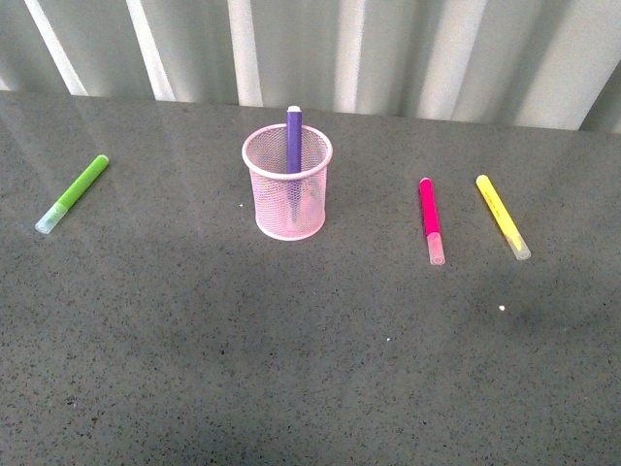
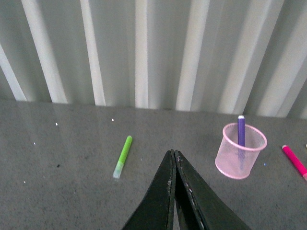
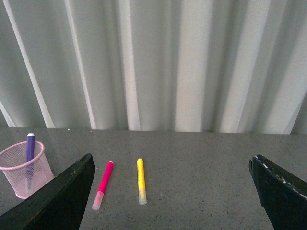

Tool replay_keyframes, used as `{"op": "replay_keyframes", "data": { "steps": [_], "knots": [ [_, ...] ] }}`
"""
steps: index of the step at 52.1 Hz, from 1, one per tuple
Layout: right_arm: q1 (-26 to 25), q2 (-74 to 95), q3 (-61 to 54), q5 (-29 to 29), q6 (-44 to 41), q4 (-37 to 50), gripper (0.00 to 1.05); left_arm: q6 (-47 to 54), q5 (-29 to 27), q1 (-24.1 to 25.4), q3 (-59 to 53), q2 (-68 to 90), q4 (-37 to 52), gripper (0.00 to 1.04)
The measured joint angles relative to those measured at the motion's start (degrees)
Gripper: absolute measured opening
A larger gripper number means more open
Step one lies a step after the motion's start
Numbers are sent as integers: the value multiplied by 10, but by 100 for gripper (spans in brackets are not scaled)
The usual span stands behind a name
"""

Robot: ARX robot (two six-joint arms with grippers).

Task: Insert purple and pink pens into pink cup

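Where the pink cup [image 1: 272, 206] sits: mid-desk towards the far edge, upright; pale-pink wire mesh, round, slightly tapered, with a solid rim.
Purple pen [image 1: 294, 134]: stands in the pink cup, leaning on the far side of the rim; its deep purple top rises above the rim and the rest shows through the mesh.
Pink pen [image 1: 426, 206]: lies flat on the desk to the right of the pink cup and well apart from it; magenta body, translucent pale cap at the near end.
Yellow marker [image 1: 501, 214]: flat on the desk just right of the pink pen, not touching it, cap end nearer.
Green marker [image 1: 76, 191]: flat at the far left, well apart from the pink cup, angled, pale cap nearer.
Desk [image 1: 291, 369]: dark grey, finely speckled, slightly glossy.
Wall [image 1: 388, 49]: pale ribbed panels standing behind the far edge of the desk.
Left pincer [image 2: 173, 154]: dark fingers pressed together, nothing between them; held on the near side of the green marker and pink cup, pointing towards the wall.
Right pincer [image 3: 171, 162]: fingers spread wide and empty; pink pen and yellow marker show between them, further off.
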Motion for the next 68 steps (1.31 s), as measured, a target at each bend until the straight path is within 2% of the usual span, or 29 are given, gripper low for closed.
{"op": "replay_keyframes", "data": {
  "steps": [14,22,27,42,52,57,60,62,65,68],
  "knots": [
    [0,0,0,0,0,0,98,0,0,0,0,-23,-7,5],
    [0,0,0,0,0,0,98,0,0,0,0,-23,-7,31],
    [0,0,0,0,0,0,98,0,0,0,0,-23,-7,54],
    [0,0,0,0,0,0,98,0,0,0,0,-23,-7,99],
    [-1,3,1,-5,1,-4,98,1,0,0,0,-23,-7,98],
    [-31,105,77,-84,7,-155,98,1,0,0,0,-23,-7,98],
    [-40,164,112,-89,3,-169,98,1,1,0,0,-23,-7,98],
    [-44,231,156,-77,-9,-132,98,1,0,0,0,-23,-7,98],
    [-48,334,227,-32,-49,-12,98,1,0,0,0,-23,-7,98],
    [-52,451,303,-16,-65,91,98,1,0,0,0,-23,-7,98]
  ]
}}
